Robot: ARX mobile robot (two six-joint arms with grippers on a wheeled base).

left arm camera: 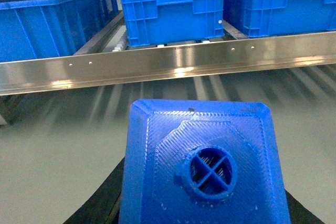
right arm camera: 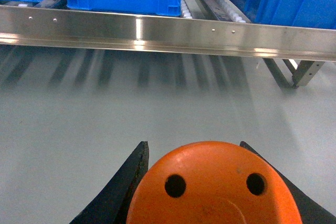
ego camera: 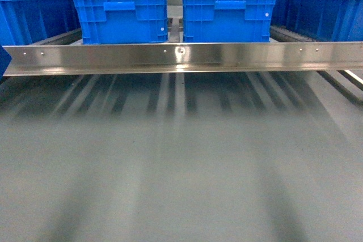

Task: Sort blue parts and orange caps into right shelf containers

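In the left wrist view a blue part (left arm camera: 202, 166) with a round knob on its top face fills the lower frame, and my left gripper (left arm camera: 202, 203) is shut on it, black fingers (left arm camera: 100, 203) showing at both sides. My right gripper (right arm camera: 210, 192) is shut on an orange cap (right arm camera: 212, 187) whose flat top has two small holes. Ahead stands the stainless right shelf (ego camera: 181, 55) with its long front rail. Two blue containers (ego camera: 122, 18) (ego camera: 227, 16) sit side by side behind the rail. Neither gripper shows in the head view.
More blue crates stand at the shelf's far left (ego camera: 31, 15) and far right (ego camera: 320, 12). White rollers (right arm camera: 186, 9) run between crates. A shelf leg (right arm camera: 294, 72) stands at the right in the right wrist view. Grey floor (ego camera: 181, 162) lies before the rail.
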